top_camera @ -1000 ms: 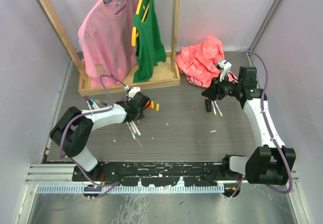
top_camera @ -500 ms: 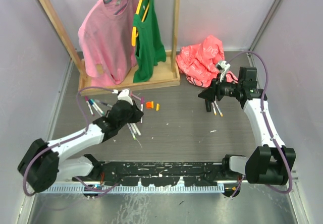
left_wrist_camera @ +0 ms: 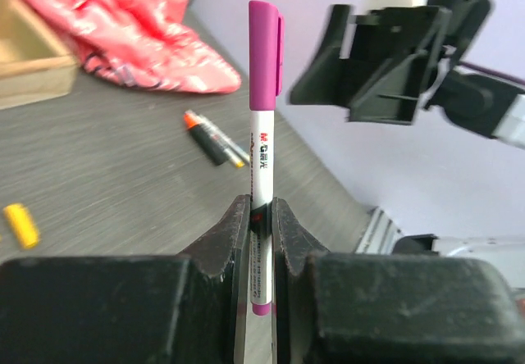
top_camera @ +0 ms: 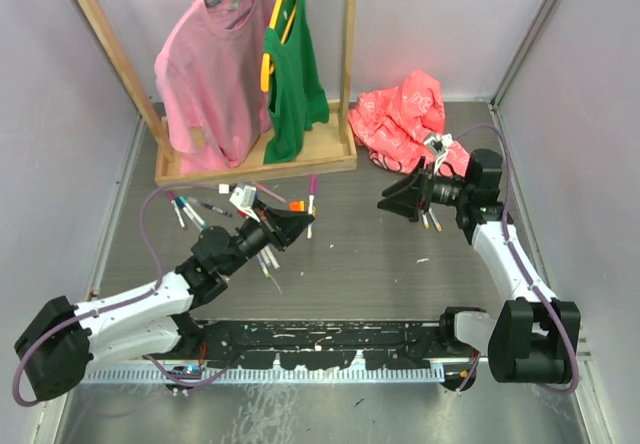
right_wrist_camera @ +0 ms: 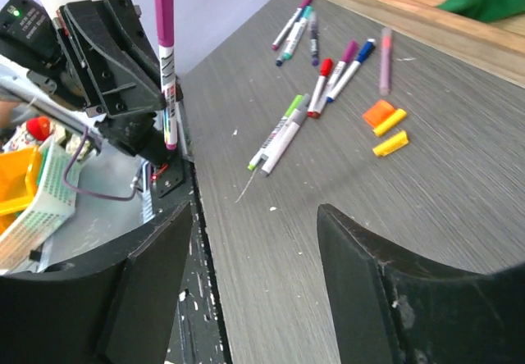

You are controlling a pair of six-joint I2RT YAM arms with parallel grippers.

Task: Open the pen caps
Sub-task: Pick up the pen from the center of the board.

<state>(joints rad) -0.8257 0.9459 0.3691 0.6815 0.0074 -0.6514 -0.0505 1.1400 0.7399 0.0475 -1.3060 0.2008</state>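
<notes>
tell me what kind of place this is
Probably a robotics test cell: a left arm and right arm bolted to a walled-in grey table, with unrelated props laid out, a wooden clothes rack holding two shirts, a crumpled red bag, scattered marker pens.

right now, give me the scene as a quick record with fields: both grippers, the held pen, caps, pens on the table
left gripper: shut on the purple pen, gripping its white barrel, pen upright
purple cap: on the pen's top end, not pulled off
right gripper: open, empty, facing the held pen
loose caps: one orange, two yellow, close together on the table
other pens: lying flat in a few clusters
black highlighter: lying flat, orange end
</notes>
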